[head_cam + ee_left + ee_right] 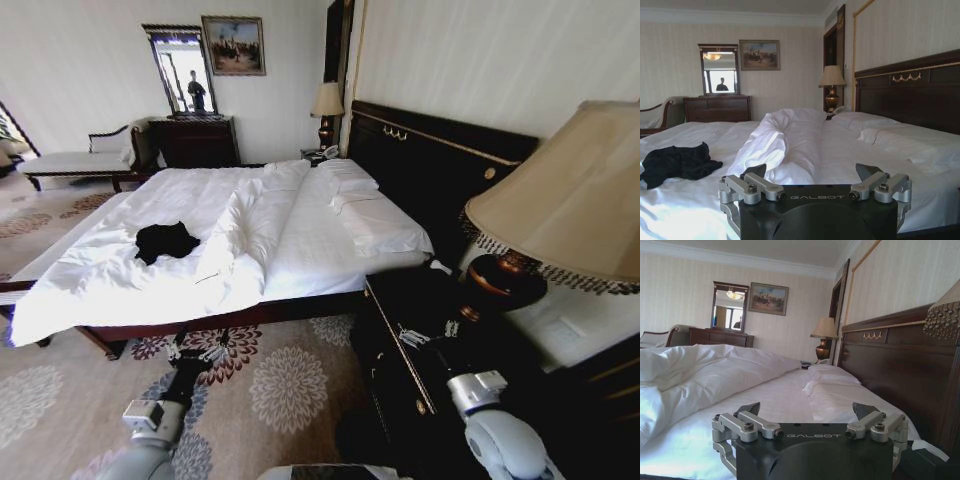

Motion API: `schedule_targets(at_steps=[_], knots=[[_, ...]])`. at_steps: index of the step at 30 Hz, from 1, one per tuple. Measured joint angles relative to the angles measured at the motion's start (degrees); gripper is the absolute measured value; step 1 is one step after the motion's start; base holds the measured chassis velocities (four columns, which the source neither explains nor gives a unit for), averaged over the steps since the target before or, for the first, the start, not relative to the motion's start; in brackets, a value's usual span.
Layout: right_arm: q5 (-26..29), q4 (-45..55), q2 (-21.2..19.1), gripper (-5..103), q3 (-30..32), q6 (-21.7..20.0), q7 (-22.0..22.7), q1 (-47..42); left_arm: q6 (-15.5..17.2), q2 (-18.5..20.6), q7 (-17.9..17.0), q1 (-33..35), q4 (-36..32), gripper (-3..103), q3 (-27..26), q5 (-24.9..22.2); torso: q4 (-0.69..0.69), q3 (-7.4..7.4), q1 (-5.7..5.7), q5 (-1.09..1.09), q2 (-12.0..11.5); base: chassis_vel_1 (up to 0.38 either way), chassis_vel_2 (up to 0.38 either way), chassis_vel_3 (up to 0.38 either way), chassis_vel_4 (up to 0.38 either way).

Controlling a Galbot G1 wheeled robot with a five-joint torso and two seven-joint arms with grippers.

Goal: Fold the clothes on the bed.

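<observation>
Fingers [756,172] of both arms are spread apart, nothing held.
Black T-shirt [166,241] is crumpled on the bed [330,250], ahead and leftward; left gripper [192,356] is nearer than right gripper [428,334].

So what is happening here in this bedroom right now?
A two-armed robot stands at the side of the bed, and nothing is being handled yet. The black T-shirt lies crumpled on the white bedding, untouched and unfolded. The left hand and the right hand are both open and empty, held low by the near edge of the bed.
</observation>
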Motion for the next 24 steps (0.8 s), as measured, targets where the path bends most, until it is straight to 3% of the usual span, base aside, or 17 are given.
schedule_targets(at_steps=[24], knots=[[-2.39, 0.77, 3.8, 100, -0.45, 0.42, -0.04, -1.74, 0.11, -0.79, -0.85, 0.11, 0.36, 100, 2.65, 1.75, -0.01, 0.0, 0.0, 0.0, 0.0, -0.116, 0.108, 0.122, -0.117]])
